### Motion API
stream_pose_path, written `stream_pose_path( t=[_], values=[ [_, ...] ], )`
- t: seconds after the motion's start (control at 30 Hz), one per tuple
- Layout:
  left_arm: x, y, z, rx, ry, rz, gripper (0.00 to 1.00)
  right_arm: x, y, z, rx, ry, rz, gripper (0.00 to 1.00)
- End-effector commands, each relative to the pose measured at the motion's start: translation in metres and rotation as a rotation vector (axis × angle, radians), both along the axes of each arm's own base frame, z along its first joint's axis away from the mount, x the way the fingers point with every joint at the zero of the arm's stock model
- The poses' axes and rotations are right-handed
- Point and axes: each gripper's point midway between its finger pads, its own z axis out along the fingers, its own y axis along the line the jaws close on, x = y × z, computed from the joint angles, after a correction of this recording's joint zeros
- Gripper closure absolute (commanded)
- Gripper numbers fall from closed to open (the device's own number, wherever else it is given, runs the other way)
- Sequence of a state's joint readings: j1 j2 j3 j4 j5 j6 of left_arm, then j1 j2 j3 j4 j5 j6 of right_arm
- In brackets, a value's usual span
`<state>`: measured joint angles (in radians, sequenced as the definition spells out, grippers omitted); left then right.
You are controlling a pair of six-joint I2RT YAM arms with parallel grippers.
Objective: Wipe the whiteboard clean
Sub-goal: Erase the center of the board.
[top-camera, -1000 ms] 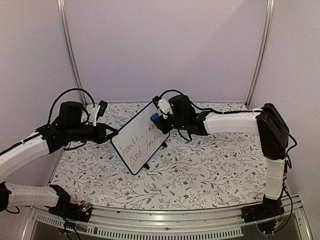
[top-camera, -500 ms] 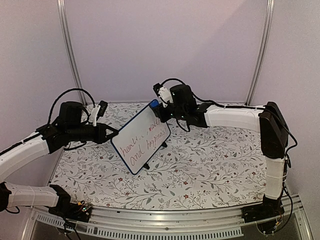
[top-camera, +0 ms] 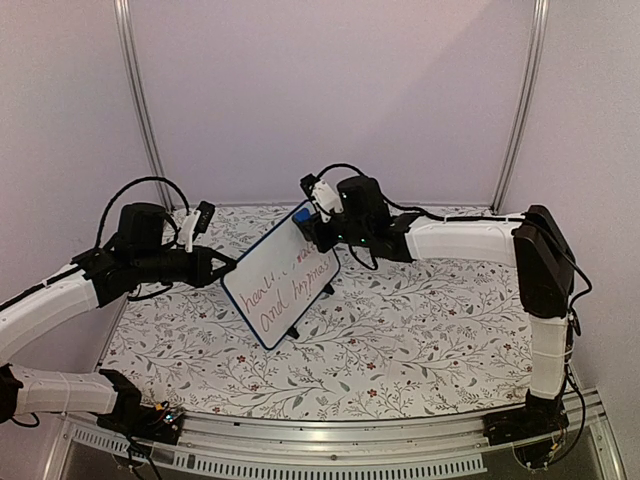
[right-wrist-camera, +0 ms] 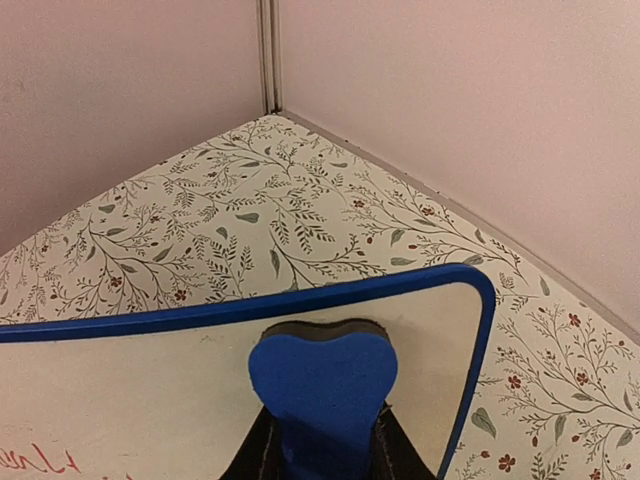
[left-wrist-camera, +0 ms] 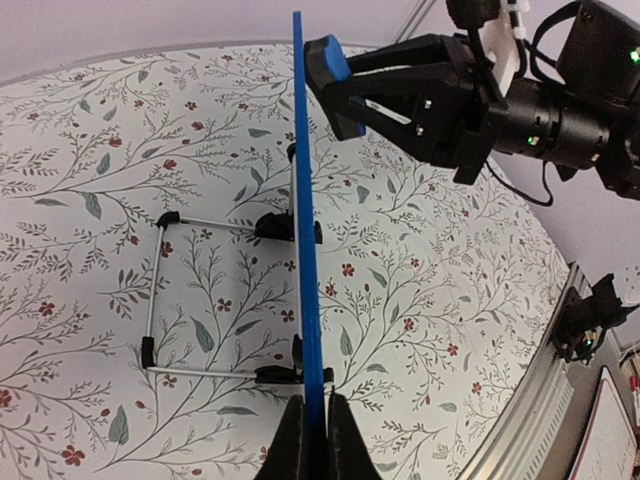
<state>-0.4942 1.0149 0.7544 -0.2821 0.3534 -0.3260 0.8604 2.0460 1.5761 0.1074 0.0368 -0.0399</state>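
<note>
The whiteboard (top-camera: 283, 272) stands tilted on its wire stand (left-wrist-camera: 155, 290) mid-worktop (top-camera: 420, 340), with handwriting (top-camera: 297, 294) across it. The left fingers (left-wrist-camera: 293, 448) pinch its upper left corner. The right fingers (right-wrist-camera: 392, 455) pinch a blue eraser (right-wrist-camera: 322, 395) against its face near the top corner.

Looks like a lab test booth: plain pale walls (top-camera: 330, 100), aluminium corner posts (top-camera: 135, 100), floral-covered table (top-camera: 420, 350), metal front rail (top-camera: 330, 437).

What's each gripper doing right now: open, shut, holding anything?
Left gripper: closed on the edge of the whiteboard.
Right gripper: closed on the blue eraser.
</note>
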Motion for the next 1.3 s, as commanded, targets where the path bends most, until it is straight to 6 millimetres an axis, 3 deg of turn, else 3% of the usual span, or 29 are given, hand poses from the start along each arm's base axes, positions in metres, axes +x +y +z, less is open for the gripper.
stream_pose_path(
  t=[0.0, 0.53, 0.97, 1.27],
  values=[
    [-0.015, -0.016, 0.005, -0.033, -0.011, -0.126, 1.0, -0.034, 0.029, -0.011, -0.006, -0.004, 0.122, 0.85],
    [-0.015, -0.016, 0.005, -0.033, -0.011, -0.124, 1.0, -0.089, 0.054, -0.013, -0.023, -0.023, 0.218, 0.85],
    [-0.015, -0.016, 0.005, -0.031, -0.012, -0.122, 1.0, -0.13, 0.072, 0.002, -0.007, -0.046, 0.295, 0.85],
    [-0.015, -0.016, 0.006, -0.032, -0.015, -0.12, 1.0, -0.147, 0.077, 0.006, -0.003, -0.052, 0.322, 0.85]
  ],
)
